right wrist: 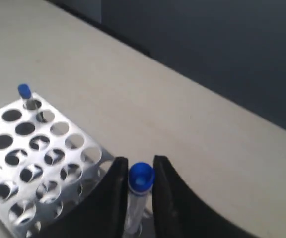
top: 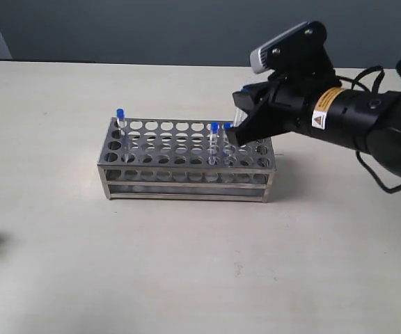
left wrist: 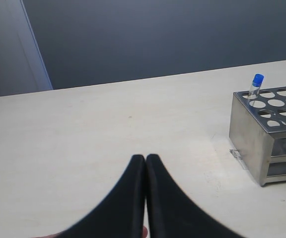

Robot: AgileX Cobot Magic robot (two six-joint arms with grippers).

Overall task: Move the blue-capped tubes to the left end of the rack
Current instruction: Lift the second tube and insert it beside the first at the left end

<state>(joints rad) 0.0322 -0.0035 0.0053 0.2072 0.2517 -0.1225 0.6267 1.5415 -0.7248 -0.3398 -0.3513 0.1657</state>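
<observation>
The steel rack (top: 186,174) stands mid-table. One blue-capped tube (top: 120,114) sits in its far left corner hole, and the same tube (right wrist: 25,92) shows in the right wrist view. A second tube (top: 214,129) stands near the right end. Beside it a third blue cap (top: 227,126) peeks out at the tip of my right gripper (top: 232,132). In the right wrist view that gripper (right wrist: 140,161) is shut on a blue-capped tube (right wrist: 141,177) at the rack's (right wrist: 14,148) end. My left gripper (left wrist: 146,157) is shut and holds nothing, well away from the rack (left wrist: 252,134) and its corner tube (left wrist: 256,82).
The right arm's black body and cables (top: 367,118) hang over the table to the right of the rack. A grey wall (top: 152,28) runs behind the table's far edge. Bare table lies in front of the rack and to its left.
</observation>
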